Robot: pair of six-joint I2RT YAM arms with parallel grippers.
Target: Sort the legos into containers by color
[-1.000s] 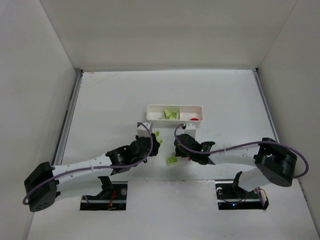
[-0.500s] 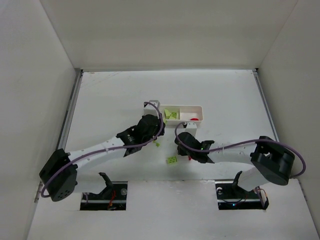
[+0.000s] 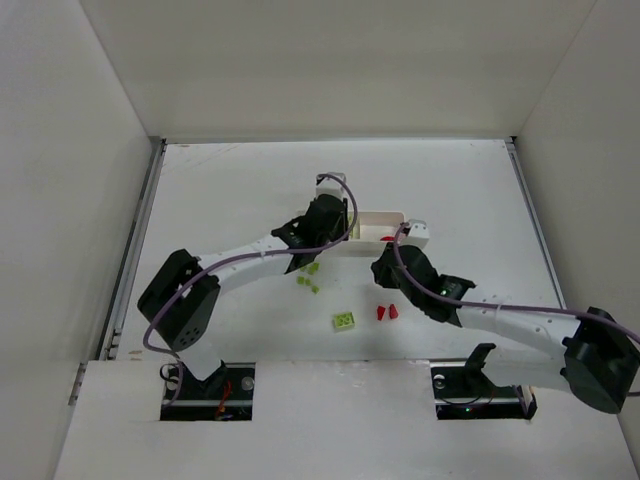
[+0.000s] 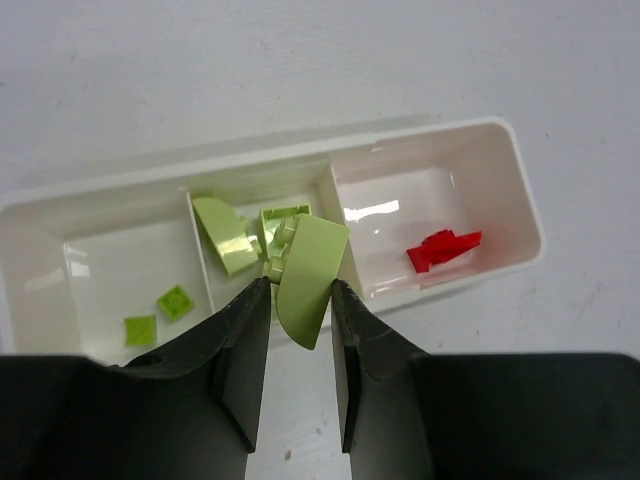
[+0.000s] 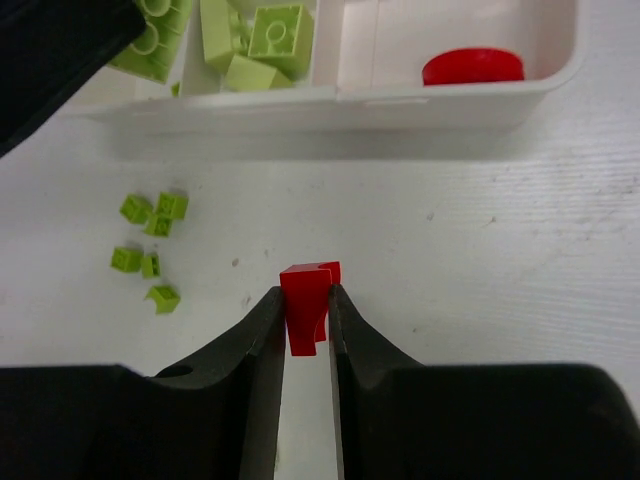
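Note:
The white tray (image 4: pixel 522 195) has three compartments. The left one holds two small green tiles (image 4: pixel 158 315), the middle one green legos (image 4: pixel 225 235), and the right one red pieces (image 4: pixel 445 248). My left gripper (image 4: pixel 300 290) is shut on a curved lime-green lego (image 4: pixel 305 275) and holds it over the divider between the middle and right compartments. It shows at the tray in the top view (image 3: pixel 328 215). My right gripper (image 5: pixel 307 292) is shut on a red lego (image 5: pixel 305 305) above the table, short of the tray (image 5: pixel 450 100). It shows in the top view (image 3: pixel 384 268).
Two red pieces (image 3: pixel 386 313) and a green brick (image 3: pixel 344 321) lie on the table in front of the tray. Several small green legos (image 5: pixel 150 215) lie left of my right gripper and show in the top view (image 3: pixel 308 281). A red disc (image 5: pixel 472 66) sits in the right compartment.
My left arm has swung forward over the tray with the green lego. My right gripper has moved right and toward the tray, uncovering two red pieces on the table.

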